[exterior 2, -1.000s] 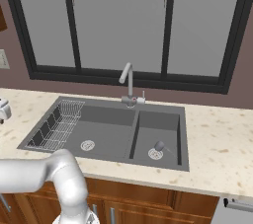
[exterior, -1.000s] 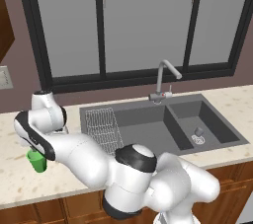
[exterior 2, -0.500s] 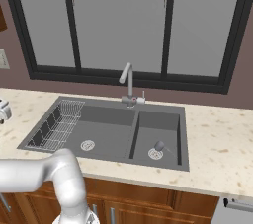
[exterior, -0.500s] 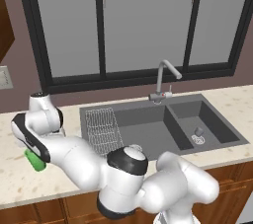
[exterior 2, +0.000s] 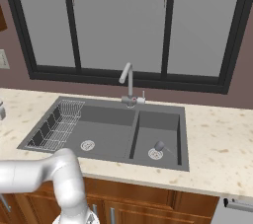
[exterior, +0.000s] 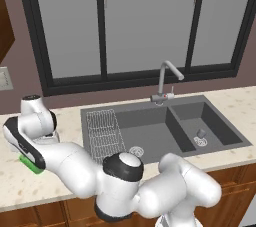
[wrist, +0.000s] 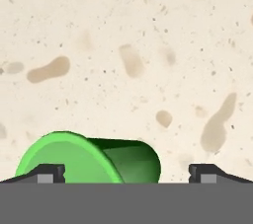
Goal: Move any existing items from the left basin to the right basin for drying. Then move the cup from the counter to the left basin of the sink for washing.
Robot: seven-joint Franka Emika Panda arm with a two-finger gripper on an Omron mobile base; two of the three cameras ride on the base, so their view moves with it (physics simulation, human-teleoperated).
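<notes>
The green cup (wrist: 87,162) lies tipped on the beige counter (wrist: 128,45), its wide mouth toward the left fingertip (wrist: 49,173). My gripper (wrist: 127,173) is open and straddles it, with the right fingertip (wrist: 205,173) standing well clear of the cup's base. From the left base camera only a green sliver of the cup (exterior: 31,164) shows under my bent arm, left of the sink. The tiny grey knob-like item (exterior: 200,133) (exterior 2: 159,145) rests in the right basin (exterior: 212,121) (exterior 2: 160,125) by its drain. The left basin (exterior: 150,133) (exterior 2: 106,128) holds a wire rack (exterior: 103,127) (exterior 2: 55,125).
A slim silver faucet (exterior: 165,77) (exterior 2: 128,81) rises behind the divider between the basins. A dark-framed window runs along the wall behind the sink. Bare counter (exterior 2: 222,144) stretches right of the sink, over brown cabinets.
My hand has sunk lower over the cup, so less green shows under the arm in the left base view. The sink and the grey item have not moved.
</notes>
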